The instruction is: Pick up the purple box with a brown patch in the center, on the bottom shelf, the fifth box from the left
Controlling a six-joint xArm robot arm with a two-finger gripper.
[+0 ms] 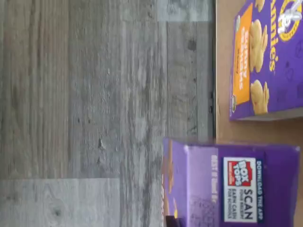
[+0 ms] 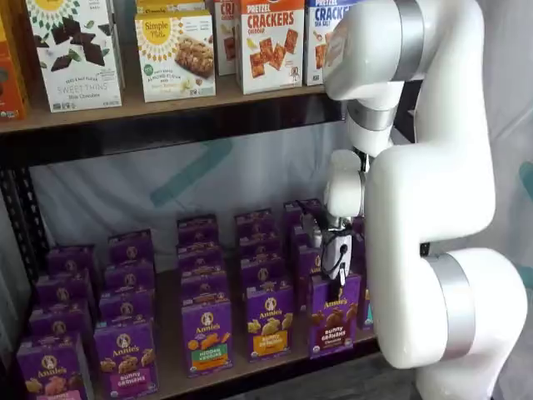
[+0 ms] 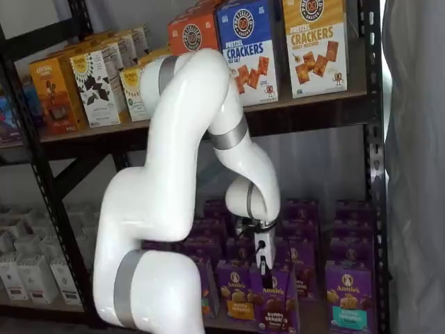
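Arm (image 2: 433,192) fills both shelf views before the rack. Bottom shelf (image 2: 241,373) carries rows of purple cartons. Purple box (image 2: 335,317) stands at front edge, yellow-banded carton (image 2: 270,321) at its 9 o'clock. Fingers (image 2: 336,260) reach down around it, clenched.

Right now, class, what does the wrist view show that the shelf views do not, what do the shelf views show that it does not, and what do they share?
Only the wrist view: the Box Tops label on top of the purple box.

Only the shelf views: the arm, the end effector gripping that box, and the cracker boxes on the higher shelf.

Both: the purple box, its orange-banded neighbour, and the bottom shelf.
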